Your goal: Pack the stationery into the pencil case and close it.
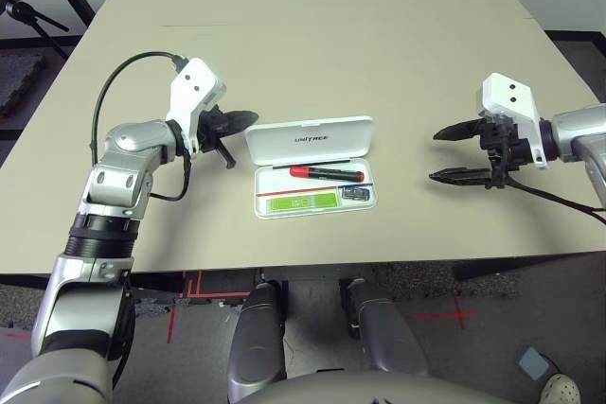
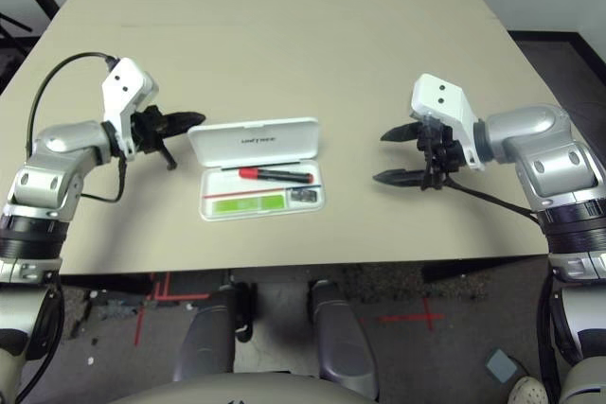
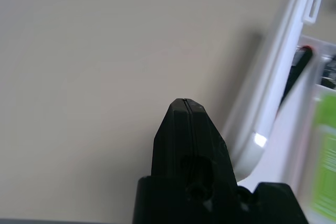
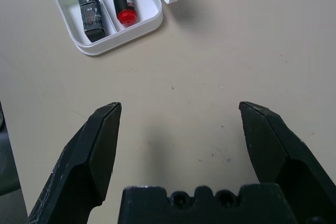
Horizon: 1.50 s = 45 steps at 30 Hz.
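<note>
At table centre, pencil case (image 1: 312, 166) lies open, lid raised at 12 o'clock; highlighter (image 1: 303, 202), marker (image 1: 327, 173), eraser block (image 1: 355, 194) inside. My left claw (image 1: 239, 122), closed, at its 9 o'clock; right claw (image 1: 443, 154), open, empty, at 3 o'clock.

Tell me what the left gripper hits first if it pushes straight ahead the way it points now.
Most likely the table behind the raised lid of the open pencil case. The shut left gripper points past the lid's near end, at the table behind it; depth is hard to judge.
</note>
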Each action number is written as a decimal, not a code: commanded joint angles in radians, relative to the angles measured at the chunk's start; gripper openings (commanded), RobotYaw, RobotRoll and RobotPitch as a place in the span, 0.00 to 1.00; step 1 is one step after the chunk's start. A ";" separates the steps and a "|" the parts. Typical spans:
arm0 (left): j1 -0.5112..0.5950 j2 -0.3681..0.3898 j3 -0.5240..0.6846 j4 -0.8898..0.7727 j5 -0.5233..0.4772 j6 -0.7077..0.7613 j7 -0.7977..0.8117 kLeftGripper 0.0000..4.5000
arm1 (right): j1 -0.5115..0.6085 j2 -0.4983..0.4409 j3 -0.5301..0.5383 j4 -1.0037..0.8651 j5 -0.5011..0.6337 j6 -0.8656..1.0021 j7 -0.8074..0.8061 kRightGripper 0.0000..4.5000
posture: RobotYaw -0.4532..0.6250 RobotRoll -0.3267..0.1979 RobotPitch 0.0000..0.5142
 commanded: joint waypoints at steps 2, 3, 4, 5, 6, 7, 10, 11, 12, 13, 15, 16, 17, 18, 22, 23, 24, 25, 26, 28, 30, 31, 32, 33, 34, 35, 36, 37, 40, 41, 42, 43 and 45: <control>0.040 0.023 -0.029 -0.068 -0.043 0.056 -0.063 0.00 | 0.011 0.005 -0.002 -0.012 -0.003 -0.001 0.000 1.00 | 0.38 0.62 0.35; 0.045 0.024 -0.032 -0.081 -0.052 0.066 -0.075 0.00 | 0.012 0.005 -0.002 -0.012 -0.004 -0.002 0.000 1.00 | 0.38 0.62 0.35; 0.053 0.027 -0.037 -0.099 -0.062 0.079 -0.089 0.00 | 0.013 0.004 -0.002 -0.012 -0.006 -0.004 -0.001 1.00 | 0.38 0.62 0.36; 0.057 0.028 -0.040 -0.111 -0.068 0.089 -0.097 0.00 | 0.014 0.004 -0.002 -0.011 -0.007 -0.005 -0.001 1.00 | 0.38 0.62 0.36; 0.065 0.032 -0.050 -0.125 -0.072 0.098 -0.110 0.00 | 0.015 0.004 -0.001 -0.010 -0.008 -0.006 -0.002 1.00 | 0.38 0.62 0.35; 0.073 0.035 -0.059 -0.136 -0.076 0.104 -0.122 0.00 | 0.015 0.004 -0.001 -0.010 -0.009 -0.007 -0.002 1.00 | 0.38 0.62 0.35; 0.097 0.046 -0.093 -0.153 -0.066 0.102 -0.148 0.00 | 0.016 0.005 0.001 -0.010 -0.012 -0.009 -0.003 1.00 | 0.38 0.62 0.35; 0.106 0.052 -0.109 -0.153 -0.055 0.096 -0.154 0.00 | 0.016 0.005 0.001 -0.011 -0.014 -0.009 -0.003 1.00 | 0.38 0.62 0.35; 0.111 0.056 -0.120 -0.151 -0.047 0.090 -0.156 0.00 | 0.016 0.006 0.002 -0.011 -0.014 -0.010 -0.003 1.00 | 0.38 0.62 0.35; 0.115 0.059 -0.129 -0.147 -0.040 0.085 -0.156 0.00 | 0.016 0.006 0.002 -0.011 -0.015 -0.010 -0.003 1.00 | 0.38 0.62 0.35; 0.122 0.063 -0.149 -0.139 -0.028 0.074 -0.157 0.00 | 0.016 0.008 0.002 -0.011 -0.017 -0.011 -0.003 1.00 | 0.38 0.62 0.35; 0.128 0.067 -0.164 -0.134 -0.015 0.065 -0.161 0.00 | 0.016 0.009 0.003 -0.010 -0.018 -0.011 -0.004 1.00 | 0.38 0.62 0.35; 0.134 0.072 -0.181 -0.129 -0.002 0.061 -0.164 0.00 | 0.017 0.010 0.003 -0.010 -0.019 -0.012 -0.005 1.00 | 0.38 0.62 0.35; 0.139 0.078 -0.198 -0.124 0.011 0.057 -0.166 0.00 | 0.017 0.011 0.004 -0.010 -0.021 -0.013 -0.006 1.00 | 0.38 0.62 0.35; 0.150 0.092 -0.250 -0.080 0.068 0.015 -0.161 0.00 | 0.020 0.019 0.006 -0.011 -0.025 -0.015 -0.012 1.00 | 0.38 0.62 0.35; 0.149 0.087 -0.251 -0.073 0.069 0.007 -0.157 0.00 | 0.021 0.021 0.006 -0.011 -0.026 -0.015 -0.013 1.00 | 0.38 0.62 0.35; 0.148 0.082 -0.251 -0.070 0.066 0.005 -0.156 0.00 | 0.021 0.022 0.005 -0.009 -0.028 -0.016 -0.014 1.00 | 0.38 0.62 0.35; 0.147 0.075 -0.247 -0.069 0.062 0.000 -0.151 0.00 | 0.022 0.023 0.004 -0.006 -0.029 -0.019 -0.014 1.00 | 0.38 0.62 0.35; 0.145 0.066 -0.239 -0.068 0.059 -0.005 -0.142 0.00 | 0.023 0.024 0.002 -0.003 -0.030 -0.022 -0.016 1.00 | 0.38 0.62 0.35; 0.135 0.039 -0.209 -0.052 0.055 -0.020 -0.101 0.00 | 0.022 0.032 -0.006 0.006 -0.032 -0.030 -0.033 1.00 | 0.38 0.62 0.35; 0.112 -0.007 -0.147 -0.010 0.057 -0.061 -0.014 0.09 | 0.001 0.079 -0.038 0.043 -0.031 -0.083 -0.097 1.00 | 0.38 0.62 0.35; 0.098 -0.031 -0.115 0.020 0.059 -0.082 0.034 0.14 | -0.019 0.112 -0.056 0.074 -0.035 -0.109 -0.150 1.00 | 0.38 0.62 0.35; 0.085 -0.051 -0.083 0.050 0.061 -0.097 0.079 0.21 | -0.042 0.142 -0.074 0.109 -0.045 -0.123 -0.208 1.00 | 0.38 0.62 0.35; 0.077 -0.064 -0.059 0.074 0.063 -0.118 0.110 0.29 | -0.060 0.166 -0.089 0.140 -0.055 -0.140 -0.255 1.00 | 0.38 0.62 0.35; 0.071 -0.074 -0.039 0.093 0.062 -0.141 0.135 0.37 | -0.073 0.184 -0.101 0.170 -0.063 -0.168 -0.290 1.00 | 0.38 0.62 0.35; 0.065 -0.086 -0.011 0.112 0.057 -0.155 0.166 0.45 | -0.087 0.204 -0.116 0.203 -0.069 -0.182 -0.336 1.00 | 0.39 0.62 0.35; 0.059 -0.096 0.014 0.126 0.050 -0.163 0.192 0.54 | -0.097 0.220 -0.130 0.231 -0.072 -0.190 -0.374 1.00 | 0.39 0.62 0.35; 0.053 -0.108 0.046 0.141 0.039 -0.174 0.220 0.64 | -0.106 0.239 -0.146 0.261 -0.073 -0.204 -0.419 1.00 | 0.39 0.62 0.35; 0.024 -0.150 0.148 0.192 0.031 -0.208 0.357 0.89 | -0.128 0.294 -0.212 0.349 -0.072 -0.231 -0.572 1.00 | 0.39 0.62 0.35; 0.013 -0.159 0.175 0.217 0.035 -0.222 0.397 0.97 | -0.135 0.308 -0.234 0.380 -0.073 -0.244 -0.623 1.00 | 0.39 0.62 0.35; 0.002 -0.169 0.206 0.248 0.035 -0.244 0.439 0.99 | -0.141 0.323 -0.262 0.418 -0.075 -0.260 -0.689 1.00 | 0.39 0.62 0.36; -0.008 -0.179 0.234 0.275 0.033 -0.266 0.476 0.99 | -0.147 0.334 -0.285 0.452 -0.076 -0.272 -0.747 1.00 | 0.39 0.62 0.36; -0.031 -0.200 0.286 0.325 0.030 -0.307 0.556 0.99 | -0.155 0.351 -0.329 0.519 -0.074 -0.298 -0.849 1.00 | 0.39 0.62 0.36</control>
